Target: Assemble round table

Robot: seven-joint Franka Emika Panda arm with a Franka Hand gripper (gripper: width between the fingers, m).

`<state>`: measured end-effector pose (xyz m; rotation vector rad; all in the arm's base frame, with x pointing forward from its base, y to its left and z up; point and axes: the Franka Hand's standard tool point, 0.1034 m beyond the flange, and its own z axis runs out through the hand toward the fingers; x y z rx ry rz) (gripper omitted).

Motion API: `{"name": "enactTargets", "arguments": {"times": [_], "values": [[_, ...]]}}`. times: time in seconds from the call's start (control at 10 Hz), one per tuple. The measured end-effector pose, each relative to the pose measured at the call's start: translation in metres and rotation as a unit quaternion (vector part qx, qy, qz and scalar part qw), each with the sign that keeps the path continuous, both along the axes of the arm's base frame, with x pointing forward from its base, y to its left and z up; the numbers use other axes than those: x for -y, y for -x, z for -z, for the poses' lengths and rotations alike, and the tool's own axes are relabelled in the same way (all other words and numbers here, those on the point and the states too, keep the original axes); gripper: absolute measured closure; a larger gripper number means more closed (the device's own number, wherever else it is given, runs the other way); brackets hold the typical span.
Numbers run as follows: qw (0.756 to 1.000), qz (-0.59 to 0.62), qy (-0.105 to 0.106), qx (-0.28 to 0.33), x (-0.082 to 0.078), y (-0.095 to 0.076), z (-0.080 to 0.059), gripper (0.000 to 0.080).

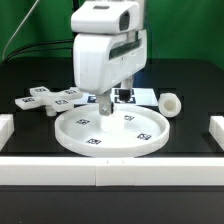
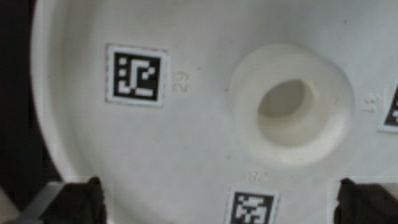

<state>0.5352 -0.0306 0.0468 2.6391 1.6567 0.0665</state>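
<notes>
Wrist view: the disc (image 2: 178,150) is smooth, glossy white plastic, round, with a raised hub (image 2: 285,105) around a central hole; three square tags (image 2: 137,73) show on it; the end effector (image 2: 222,203) points straight down over it, fingers spread wide, gripping nothing; exterior view: one disc mid desk (image 1: 190,85); one cross base (image 1: 55,97) and one stubby leg (image 1: 170,103) flank it.

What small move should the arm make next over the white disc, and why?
Probably lower a little to grip the disc. The gripper is open and holds nothing, hanging over the disc near its middle socket, while the leg lies loose beside it.
</notes>
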Motion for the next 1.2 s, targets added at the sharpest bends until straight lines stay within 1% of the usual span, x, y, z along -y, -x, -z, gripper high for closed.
{"name": "enactTargets", "arguments": {"times": [0.1, 0.4, 0.7, 0.9, 1.0, 1.1, 1.2], "values": [[1.000, -0.001, -0.001, -0.007, -0.002, 0.010, 0.007, 0.0150], [1.000, 0.000, -0.003, -0.019, -0.003, 0.021, 0.020, 0.0150], [1.000, 0.003, -0.004, -0.026, 0.001, 0.025, 0.028, 0.0150], [1.000, 0.003, -0.004, -0.028, 0.000, 0.026, 0.029, 0.0150], [1.000, 0.003, -0.004, -0.028, 0.001, 0.026, 0.029, 0.0238], [1.000, 0.004, -0.004, -0.029, 0.002, 0.027, 0.030, 0.0371], [1.000, 0.004, -0.004, -0.029, 0.002, 0.027, 0.030, 0.0371]]}}
